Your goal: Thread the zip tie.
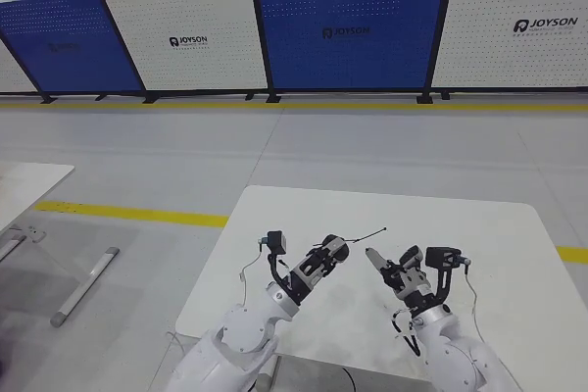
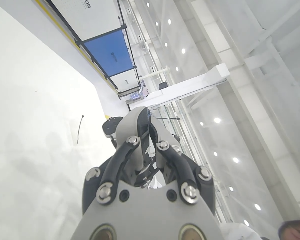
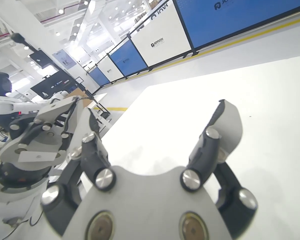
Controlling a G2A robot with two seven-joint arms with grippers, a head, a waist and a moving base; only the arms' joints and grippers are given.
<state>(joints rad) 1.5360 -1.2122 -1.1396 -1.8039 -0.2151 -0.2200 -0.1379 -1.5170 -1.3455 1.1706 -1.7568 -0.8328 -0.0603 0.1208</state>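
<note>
- Grips the black zip tie (image 1: 363, 235) (image 3: 17, 38) in the left gripper (image 1: 335, 247) (image 2: 146, 121) (image 3: 73, 104), fingers pinched shut on one end.
- Sends the tie's free length out past the fingertips, head end raised in the air above the white table (image 1: 470, 225).
- Holds the right gripper (image 1: 390, 260) (image 3: 156, 111) near the left one but apart from it, fingers spread wide over the tabletop with nothing between them.
- Shows a thin black strip (image 2: 80, 129) lying flat on the table beyond the left gripper, apart from it; cannot tell whether it is a second tie.
- Faces blue and white partition panels (image 1: 353, 44) across a grey floor marked with a yellow line (image 1: 127, 213).
</note>
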